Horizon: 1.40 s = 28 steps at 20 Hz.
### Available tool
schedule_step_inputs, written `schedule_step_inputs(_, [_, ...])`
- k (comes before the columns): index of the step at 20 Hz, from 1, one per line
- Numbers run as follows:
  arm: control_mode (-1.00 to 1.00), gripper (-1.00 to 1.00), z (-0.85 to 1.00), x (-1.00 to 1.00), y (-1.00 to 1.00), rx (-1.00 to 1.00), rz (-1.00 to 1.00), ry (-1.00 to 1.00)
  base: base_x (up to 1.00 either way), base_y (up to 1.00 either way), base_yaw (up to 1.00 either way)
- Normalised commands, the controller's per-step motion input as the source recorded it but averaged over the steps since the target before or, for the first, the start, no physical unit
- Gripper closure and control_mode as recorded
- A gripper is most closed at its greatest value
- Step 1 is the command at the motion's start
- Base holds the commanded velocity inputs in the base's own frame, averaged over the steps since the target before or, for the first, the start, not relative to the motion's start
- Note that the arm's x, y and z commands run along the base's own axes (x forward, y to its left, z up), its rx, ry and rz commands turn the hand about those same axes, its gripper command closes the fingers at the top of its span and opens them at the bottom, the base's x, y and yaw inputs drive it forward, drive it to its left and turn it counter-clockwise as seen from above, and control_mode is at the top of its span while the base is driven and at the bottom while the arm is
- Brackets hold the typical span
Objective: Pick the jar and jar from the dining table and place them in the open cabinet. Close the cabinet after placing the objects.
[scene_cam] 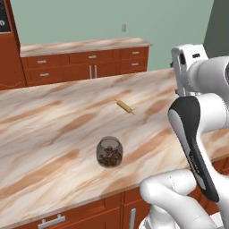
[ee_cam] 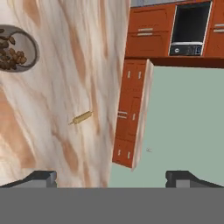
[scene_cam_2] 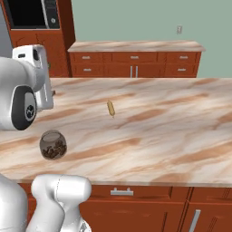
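While your gripper (ee_cam: 111,177) hangs wide and empty, watch the descent: clipping the jar (scene_cam: 109,152) could roll it.

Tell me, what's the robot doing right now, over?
End effector open, holding nothing, above the dining table. Nut jar upright near the front edge, untouched. Small tan stick lies apart, not in the way.

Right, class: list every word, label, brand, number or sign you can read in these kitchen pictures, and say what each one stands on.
No text can be read in any view.
Microwave control panel: small marks, too blurred to read.
Jar: no label.
Dining table: marble pattern only, no writing.
Wall plate: blank.
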Motion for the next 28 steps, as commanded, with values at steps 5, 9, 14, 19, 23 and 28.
schedule_step_inputs(5, [-1.0,-1.0,-0.33,0.0,0.03,0.0,0.21,0.29,0.0,0.0,0.0])
schedule_step_inputs(9, [-1.0,-1.0,-0.65,-0.02,0.16,-0.03,0.18,0.26,0.0,0.0,0.0])
schedule_step_inputs(14, [-1.0,-1.0,-0.49,0.0,0.27,-0.02,0.1,0.13,0.0,0.0,0.0])
schedule_step_inputs(19, [-1.0,-1.0,-0.48,-0.05,0.19,0.0,0.14,0.17,0.0,0.0,0.0])
schedule_step_inputs(23, [-1.0,-1.0,-0.41,-0.16,0.16,0.0,0.15,0.12,0.0,0.0,0.0])
schedule_step_inputs(28, [-1.0,-1.0,-0.23,-0.19,0.12,0.0,0.11,0.07,0.0,0.0,0.0])
